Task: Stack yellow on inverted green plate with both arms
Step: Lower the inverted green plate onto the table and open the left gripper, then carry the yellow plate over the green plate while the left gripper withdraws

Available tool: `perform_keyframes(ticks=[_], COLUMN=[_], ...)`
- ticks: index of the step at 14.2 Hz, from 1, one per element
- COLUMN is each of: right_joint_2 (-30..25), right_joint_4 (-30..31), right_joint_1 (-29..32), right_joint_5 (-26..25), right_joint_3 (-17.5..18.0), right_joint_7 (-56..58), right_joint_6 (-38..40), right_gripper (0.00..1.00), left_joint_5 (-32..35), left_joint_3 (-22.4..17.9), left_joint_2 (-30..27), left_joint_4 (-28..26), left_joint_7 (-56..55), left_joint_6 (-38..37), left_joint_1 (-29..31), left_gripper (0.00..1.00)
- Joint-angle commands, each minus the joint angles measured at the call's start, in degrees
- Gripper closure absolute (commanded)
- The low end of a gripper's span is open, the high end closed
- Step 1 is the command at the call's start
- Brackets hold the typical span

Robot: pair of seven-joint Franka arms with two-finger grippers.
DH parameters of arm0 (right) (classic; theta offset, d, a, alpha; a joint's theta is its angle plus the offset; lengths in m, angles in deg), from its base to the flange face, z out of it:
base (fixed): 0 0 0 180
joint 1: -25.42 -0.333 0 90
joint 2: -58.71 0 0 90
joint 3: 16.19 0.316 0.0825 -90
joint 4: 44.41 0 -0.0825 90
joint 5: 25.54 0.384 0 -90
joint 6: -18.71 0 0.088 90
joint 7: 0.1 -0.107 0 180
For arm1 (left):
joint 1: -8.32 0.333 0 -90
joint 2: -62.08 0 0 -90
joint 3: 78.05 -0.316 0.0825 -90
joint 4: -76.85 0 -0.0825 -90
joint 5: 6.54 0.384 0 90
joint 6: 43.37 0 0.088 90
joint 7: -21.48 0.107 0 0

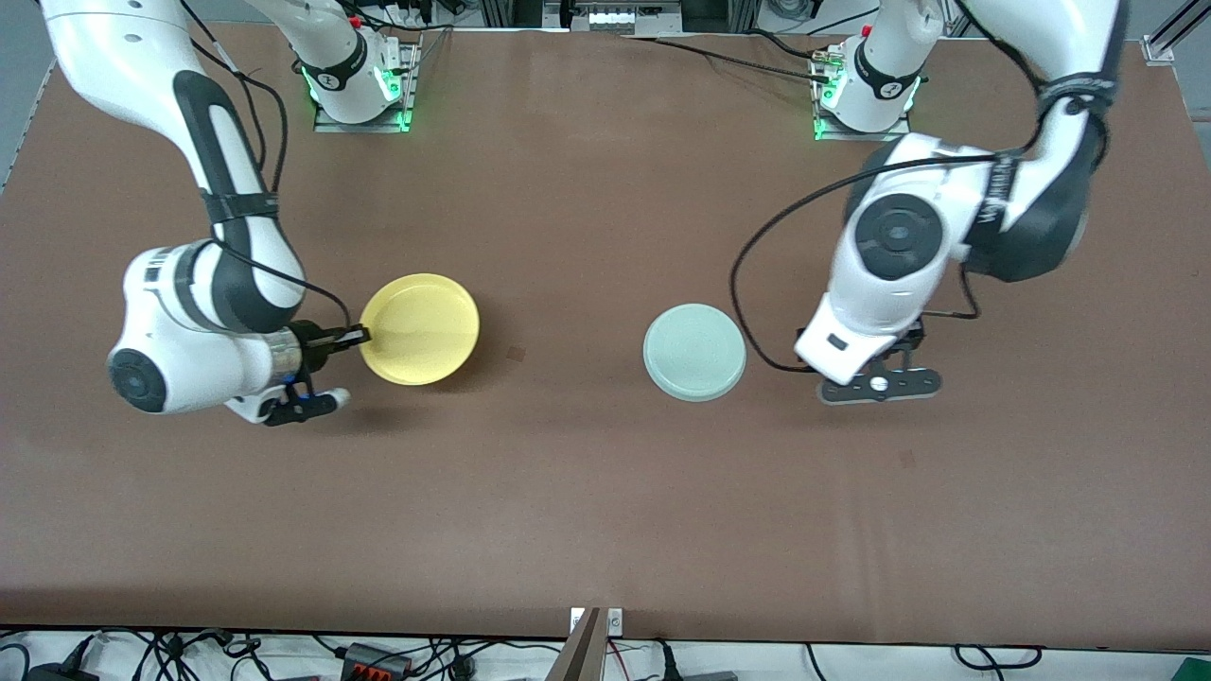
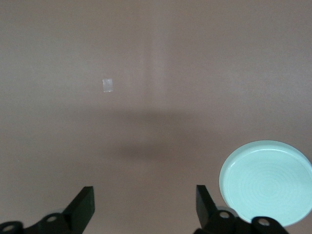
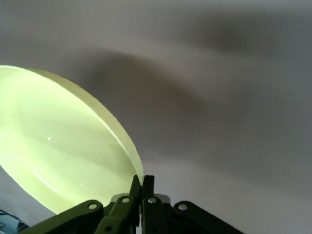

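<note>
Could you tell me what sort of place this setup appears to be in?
Most likely a robotics lab bench: two arms bolted to a brown-covered table, cables and power strips along its edge, and only test props, a yellow plate and a green plate.

A brown table (image 1: 587, 492) carries the green plate (image 1: 694, 351), rim up, near its middle, well apart from every edge.
</note>
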Motion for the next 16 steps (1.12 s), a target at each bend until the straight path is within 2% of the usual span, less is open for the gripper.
perform_keyframes(ticks=[1,3,7,10,12,13,14,16], right_joint_2=[1.21,2.35,5.60,6.93,7.63,8.33,8.86,9.30], right_joint_4=[-0.87,-0.96,-1.05,-0.96,-1.22,-2.44,-3.24,-3.42], right_joint_1=[-3.56,-7.25,-14.63,-19.21,-20.10,-20.45,-21.06,-22.55], right_joint_5=[5.42,7.73,13.43,13.97,16.50,20.09,22.65,24.43], right_joint_3=[-0.28,-0.28,-0.28,-0.19,0.33,1.21,1.30,1.31], right_joint_7=[-6.37,-8.94,-15.17,-21.93,-25.63,-26.78,-27.14,-27.75], right_joint_6=[-1.77,-3.97,-15.90,-24.00,-25.94,-26.82,-26.83,-26.92], right_gripper=[1.00,1.00,1.00,1.00,1.00,1.00,1.00,1.00], left_joint_5=[-3.85,-3.86,-4.55,-15.17,-15.90,-15.81,-16.25,-17.12], left_joint_3=[0.59,0.59,0.68,-0.28,-1.07,-2.03,-4.65,-11.16], left_joint_2=[-3.90,-6.18,-9.62,-12.87,-15.85,-17.95,-20.24,-22.80], left_joint_4=[-1.01,-0.92,-0.57,-1.35,-2.75,-5.03,-8.18,-11.28], left_joint_7=[7.23,9.81,15.86,20.78,25.70,27.55,29.14,34.92], left_joint_6=[-2.45,-5.35,-9.48,-10.37,-10.37,-10.29,-9.68,-9.32], left_joint_1=[3.24,5.26,7.90,12.37,13.18,13.09,12.48,8.98], left_gripper=[0.00,0.00,0.00,0.00,0.00,0.00,0.00,0.00])
